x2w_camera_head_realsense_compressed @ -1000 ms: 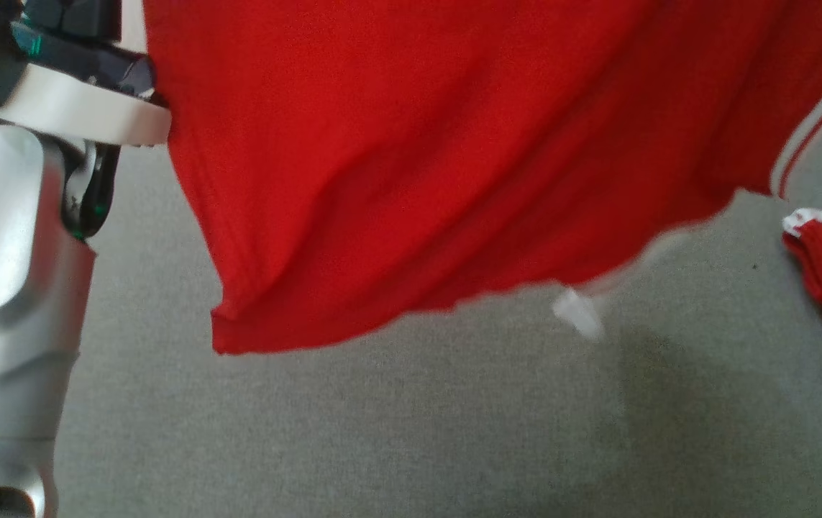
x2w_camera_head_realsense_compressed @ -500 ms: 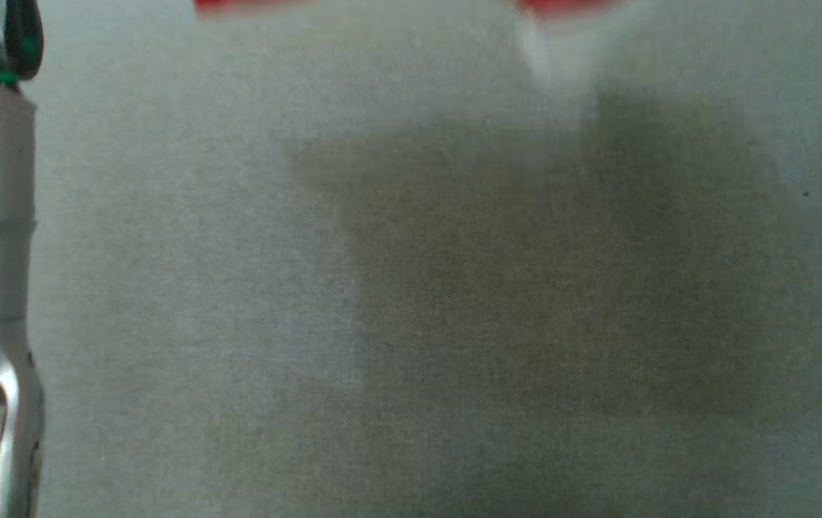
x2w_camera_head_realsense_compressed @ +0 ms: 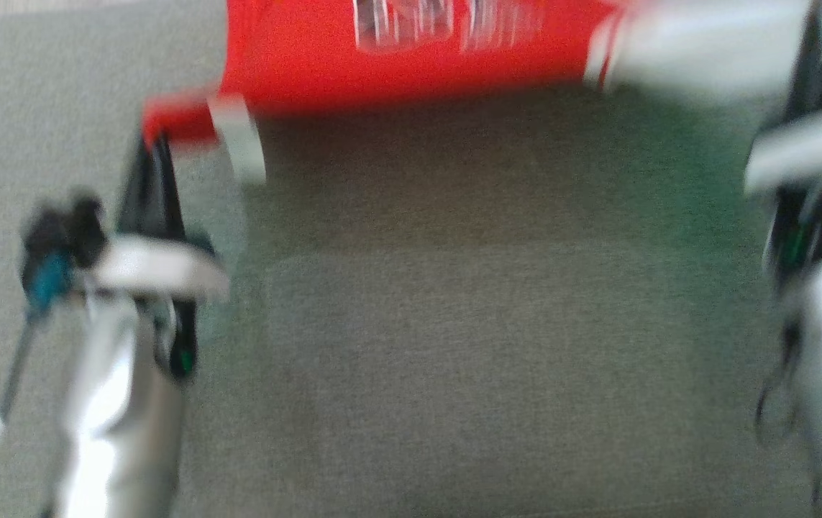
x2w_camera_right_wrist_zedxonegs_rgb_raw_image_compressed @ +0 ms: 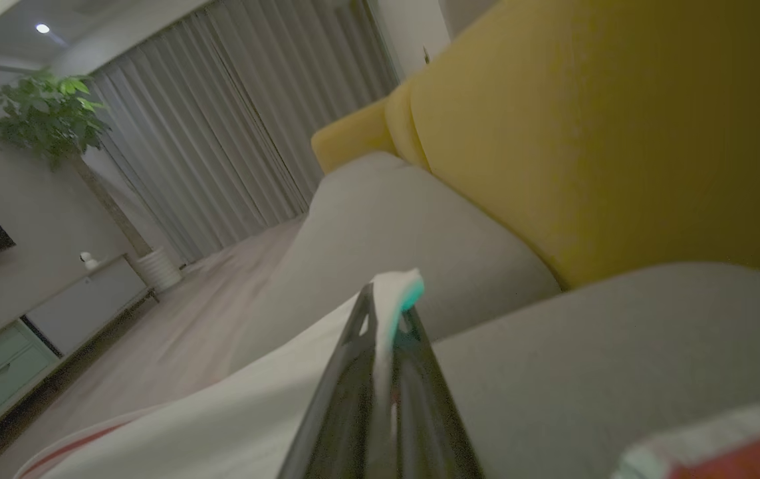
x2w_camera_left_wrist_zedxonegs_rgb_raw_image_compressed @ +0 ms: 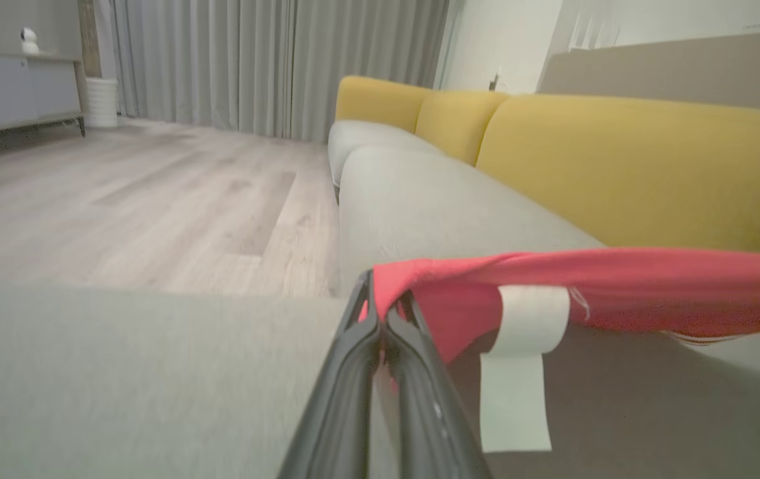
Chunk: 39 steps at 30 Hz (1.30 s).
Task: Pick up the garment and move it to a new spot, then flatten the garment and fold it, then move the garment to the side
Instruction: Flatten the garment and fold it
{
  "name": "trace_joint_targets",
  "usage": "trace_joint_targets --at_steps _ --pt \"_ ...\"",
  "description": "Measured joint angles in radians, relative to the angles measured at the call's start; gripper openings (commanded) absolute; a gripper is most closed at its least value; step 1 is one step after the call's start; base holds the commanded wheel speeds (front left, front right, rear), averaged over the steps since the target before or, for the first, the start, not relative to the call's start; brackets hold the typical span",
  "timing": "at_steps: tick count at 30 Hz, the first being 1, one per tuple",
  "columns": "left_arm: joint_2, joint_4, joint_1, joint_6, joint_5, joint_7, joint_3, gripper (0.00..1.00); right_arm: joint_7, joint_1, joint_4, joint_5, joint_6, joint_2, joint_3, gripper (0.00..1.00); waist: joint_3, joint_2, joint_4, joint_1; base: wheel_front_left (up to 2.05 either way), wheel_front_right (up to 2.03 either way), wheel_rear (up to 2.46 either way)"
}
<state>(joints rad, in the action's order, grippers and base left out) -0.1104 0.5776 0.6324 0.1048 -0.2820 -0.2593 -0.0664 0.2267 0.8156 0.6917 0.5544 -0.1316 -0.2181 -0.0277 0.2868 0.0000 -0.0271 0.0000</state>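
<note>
The garment [x2w_camera_head_realsense_compressed: 411, 65] is red with white trim. It hangs stretched in a band across the top of the blurred head view, just above the grey sofa seat [x2w_camera_head_realsense_compressed: 454, 360]. My left gripper [x2w_camera_head_realsense_compressed: 155, 147] is shut on its red left corner. In the left wrist view the fingers [x2w_camera_left_wrist_zedxonegs_rgb_raw_image_compressed: 383, 316] pinch that red edge, and a white tag [x2w_camera_left_wrist_zedxonegs_rgb_raw_image_compressed: 519, 372] dangles beside them. My right gripper [x2w_camera_head_realsense_compressed: 813, 50] holds the white right end. The right wrist view shows it [x2w_camera_right_wrist_zedxonegs_rgb_raw_image_compressed: 386, 309] shut on white fabric [x2w_camera_right_wrist_zedxonegs_rgb_raw_image_compressed: 253, 419] with a red stripe.
Yellow backrests [x2w_camera_left_wrist_zedxonegs_rgb_raw_image_compressed: 619, 166] rise behind the grey seat. Wooden floor [x2w_camera_left_wrist_zedxonegs_rgb_raw_image_compressed: 120, 199] lies beyond the sofa's end, with a low cabinet [x2w_camera_right_wrist_zedxonegs_rgb_raw_image_compressed: 54, 313] and a potted plant [x2w_camera_right_wrist_zedxonegs_rgb_raw_image_compressed: 47, 120] further off. Another red and white cloth [x2w_camera_right_wrist_zedxonegs_rgb_raw_image_compressed: 719, 459] lies on the seat near my right gripper.
The head camera has swung, so the whole picture shifted. The garment hung as a broad red sheet a second ago; now it is stretched between both grippers low over the seat.
</note>
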Motion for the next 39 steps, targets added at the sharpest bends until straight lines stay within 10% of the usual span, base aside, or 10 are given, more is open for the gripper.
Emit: trace_joint_targets --at_steps 22,39 --pt "0.077 -0.087 -0.698 0.028 -0.050 0.003 0.019 0.00 -0.105 -0.881 -0.268 0.277 0.000 0.014 -0.089 0.00 -0.252 0.0000 -0.029 -0.0003 0.00 0.00 0.00" --pt "0.075 -0.046 -0.392 0.000 -0.013 0.003 -0.043 0.00 -0.225 -0.502 -0.237 0.128 0.000 0.042 0.007 0.00 -0.136 0.0001 0.019 0.0002 0.00 0.00 0.00"
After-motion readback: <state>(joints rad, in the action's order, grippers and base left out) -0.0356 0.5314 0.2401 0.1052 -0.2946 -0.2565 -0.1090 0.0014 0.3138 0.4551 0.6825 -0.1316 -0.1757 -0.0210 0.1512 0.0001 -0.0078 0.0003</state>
